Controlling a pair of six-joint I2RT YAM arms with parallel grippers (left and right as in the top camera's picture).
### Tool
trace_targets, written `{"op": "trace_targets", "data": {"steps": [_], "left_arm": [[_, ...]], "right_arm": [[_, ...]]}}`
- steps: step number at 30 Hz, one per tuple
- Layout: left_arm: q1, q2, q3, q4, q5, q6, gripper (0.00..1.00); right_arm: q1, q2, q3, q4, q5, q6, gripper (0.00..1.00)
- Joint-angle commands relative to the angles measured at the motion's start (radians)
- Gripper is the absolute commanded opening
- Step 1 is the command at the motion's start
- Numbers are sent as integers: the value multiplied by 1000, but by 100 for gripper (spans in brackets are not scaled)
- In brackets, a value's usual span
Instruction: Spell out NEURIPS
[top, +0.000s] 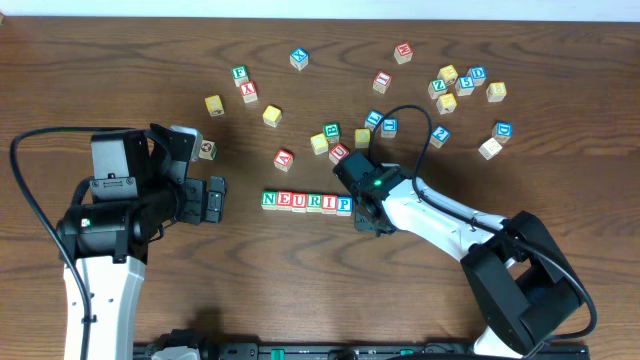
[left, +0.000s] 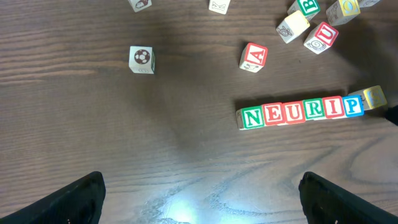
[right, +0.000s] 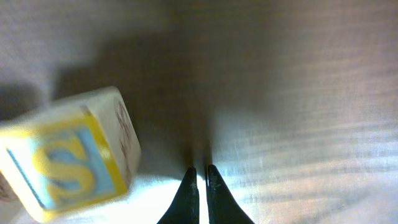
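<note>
Six cubes stand in a row reading N (top: 269, 200), E, U, R, I, P (top: 344, 205) at the table's middle; the row also shows in the left wrist view (left: 301, 111). A yellow-bordered S cube (right: 68, 155) lies tilted just left of my right gripper (right: 200, 171), which is shut and empty with its tips on the table. In the left wrist view this cube (left: 374, 97) sits right of the P, slightly askew. In the overhead view my right gripper (top: 365, 215) covers that spot. My left gripper (left: 200, 186) is open and empty, left of the row (top: 215, 198).
Loose cubes lie behind the row: a red A cube (top: 284, 158), a soccer-ball cube (left: 142, 59), a group near the right arm (top: 335, 140) and a cluster at the back right (top: 460, 82). A black cable (top: 400, 115) loops over the right arm.
</note>
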Motion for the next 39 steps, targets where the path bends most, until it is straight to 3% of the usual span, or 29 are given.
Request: {"op": "trace_targets", "data": {"steps": [1,11,39], "left_arm": [[5,-6,20,-2,12,13,98],[5,-6,20,-2,12,13,98],[5,-6,20,-2,12,13,98]], "right_arm": [[1,-15,-4,42,90,18,1],[1,-15,-4,184,101,-78,1],[-6,-16,-4,186,13,-94,1]]}}
